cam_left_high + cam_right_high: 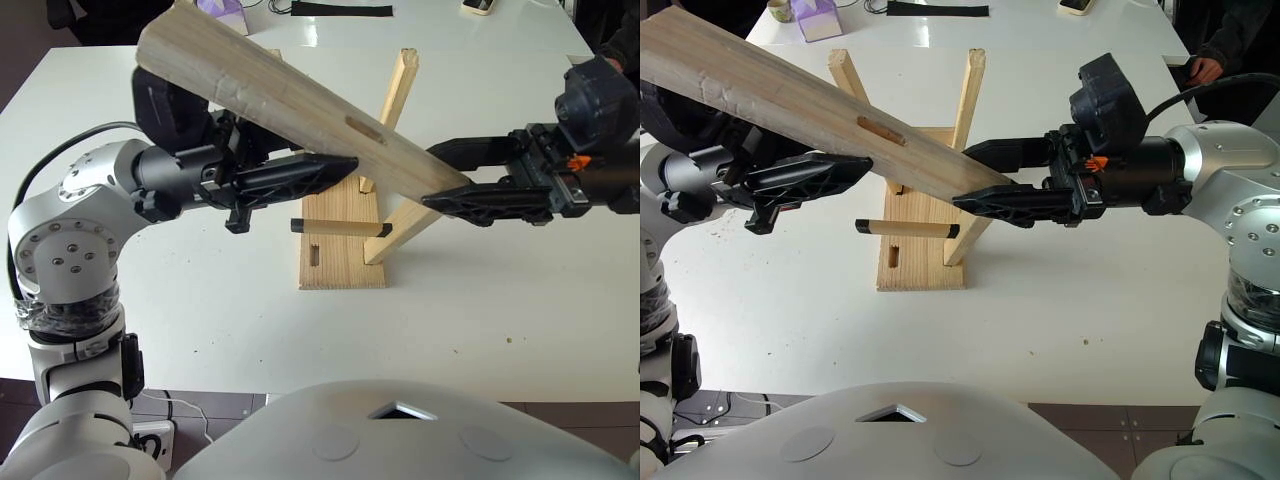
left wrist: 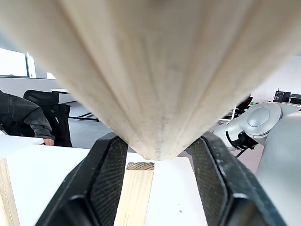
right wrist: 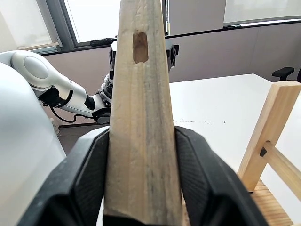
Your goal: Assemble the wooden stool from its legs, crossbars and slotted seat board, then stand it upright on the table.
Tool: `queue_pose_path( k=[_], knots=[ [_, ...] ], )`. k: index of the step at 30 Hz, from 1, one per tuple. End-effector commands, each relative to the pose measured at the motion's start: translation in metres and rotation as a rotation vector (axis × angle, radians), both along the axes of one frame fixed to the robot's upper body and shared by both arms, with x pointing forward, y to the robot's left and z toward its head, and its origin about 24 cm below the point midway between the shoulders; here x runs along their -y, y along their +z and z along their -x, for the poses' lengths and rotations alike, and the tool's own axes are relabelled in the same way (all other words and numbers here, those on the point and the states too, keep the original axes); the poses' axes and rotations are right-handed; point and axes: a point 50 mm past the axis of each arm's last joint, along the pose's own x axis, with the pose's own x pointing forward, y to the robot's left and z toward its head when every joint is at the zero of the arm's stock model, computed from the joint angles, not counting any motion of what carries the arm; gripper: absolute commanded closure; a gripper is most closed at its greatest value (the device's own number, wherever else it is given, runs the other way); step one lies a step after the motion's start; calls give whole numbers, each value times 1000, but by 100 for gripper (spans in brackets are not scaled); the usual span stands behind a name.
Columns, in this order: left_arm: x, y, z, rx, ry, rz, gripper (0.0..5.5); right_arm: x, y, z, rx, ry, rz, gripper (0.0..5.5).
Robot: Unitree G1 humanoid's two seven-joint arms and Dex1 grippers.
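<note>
Over the white table (image 1: 200,320) I hold a slotted stool leg (image 1: 270,95) tilted in the air, my left gripper (image 1: 345,165) clamped around its middle and my right gripper (image 1: 432,176) pinching its lower end, just above the half-built frame (image 1: 340,265) with its upright legs (image 1: 400,90) and crossbar (image 1: 335,226).

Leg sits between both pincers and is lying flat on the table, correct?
Not flat on the table: the leg sits between the left pincer and right pincer, but it is held up, tilted, above the table, as the left eye view shows.
</note>
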Motion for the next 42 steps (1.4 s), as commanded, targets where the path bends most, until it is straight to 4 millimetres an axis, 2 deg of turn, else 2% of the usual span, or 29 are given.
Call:
queue_pose_path(
  k=[1, 11, 22, 23, 24, 35, 42],
  knots=[
    [-3, 4, -3, -3, 25, -6, 345, 0, 7, 2, 39, 42, 7, 346],
    [-9, 25, -9, 1, 83, 146, 345, 1, 7, 1, 38, 37, 4, 346],
    [-11, 36, -11, -12, 112, 183, 345, 3, 7, 1, 34, 38, 10, 346],
    [-11, 35, -13, -16, 133, 177, 309, 3, 8, 0, 35, 37, 10, 346],
    [-10, 33, -13, -19, 134, 167, 305, 3, 8, 0, 36, 37, 11, 346],
    [-7, 26, -2, -23, 54, 130, 124, 3, 8, 1, 40, 57, 18, 346],
    [-3, 15, 3, -1, 33, 52, 122, 3, 9, -1, 49, 74, 42, 346]
  ],
)
